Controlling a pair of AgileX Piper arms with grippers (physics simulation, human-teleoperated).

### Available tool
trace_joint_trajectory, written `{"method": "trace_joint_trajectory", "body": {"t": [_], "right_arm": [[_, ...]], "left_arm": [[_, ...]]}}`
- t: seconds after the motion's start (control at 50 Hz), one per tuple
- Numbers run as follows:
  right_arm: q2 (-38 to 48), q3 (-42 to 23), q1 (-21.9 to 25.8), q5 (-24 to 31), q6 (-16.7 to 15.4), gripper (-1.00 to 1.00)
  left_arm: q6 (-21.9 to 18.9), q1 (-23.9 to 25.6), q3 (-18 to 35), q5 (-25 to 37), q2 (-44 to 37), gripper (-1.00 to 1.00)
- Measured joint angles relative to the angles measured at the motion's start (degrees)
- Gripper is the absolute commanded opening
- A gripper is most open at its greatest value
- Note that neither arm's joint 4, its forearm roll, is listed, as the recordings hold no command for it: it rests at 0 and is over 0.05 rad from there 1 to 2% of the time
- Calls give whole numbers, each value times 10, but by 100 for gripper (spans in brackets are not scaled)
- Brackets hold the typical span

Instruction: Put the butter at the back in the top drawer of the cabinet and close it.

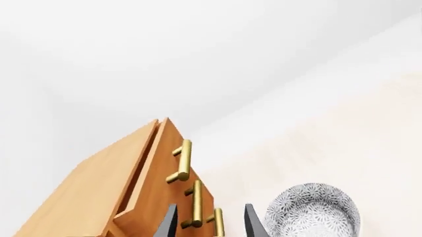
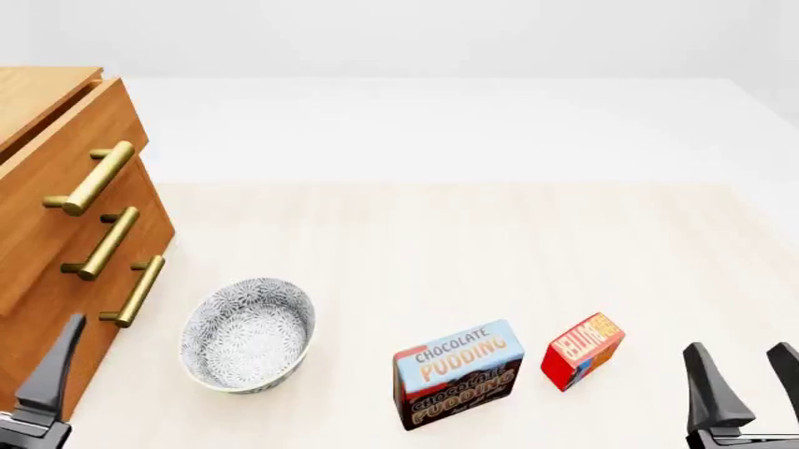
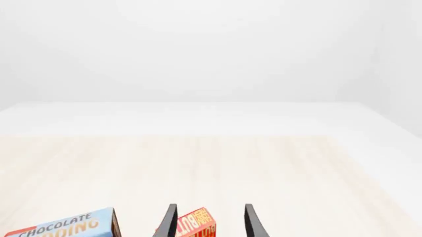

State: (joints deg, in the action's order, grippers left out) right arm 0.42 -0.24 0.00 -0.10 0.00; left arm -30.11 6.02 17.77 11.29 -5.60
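The small red rectangular butter box [image 2: 582,351] with white lettering and an orange side stands on the pale tabletop [image 2: 450,243], tilted, near the front edge and right of centre. The light brown wooden cabinet [image 2: 50,224] with three drawers stands at the far left, well apart from the butter. Its top drawer [image 2: 69,154], a light brown front with a brass bar handle [image 2: 94,178], sits pulled out slightly, with a gap along its upper edge.
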Motion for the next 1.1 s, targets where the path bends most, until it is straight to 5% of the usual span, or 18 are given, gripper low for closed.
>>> {"method": "trace_joint_trajectory", "body": {"t": [0.56,1.1], "right_arm": [[0,0,0,0,0,100],[0,0,0,0,0,100]], "left_arm": [[-242,15,47,3,-98,100],[-379,-28,46,-30,-137,100]]}}
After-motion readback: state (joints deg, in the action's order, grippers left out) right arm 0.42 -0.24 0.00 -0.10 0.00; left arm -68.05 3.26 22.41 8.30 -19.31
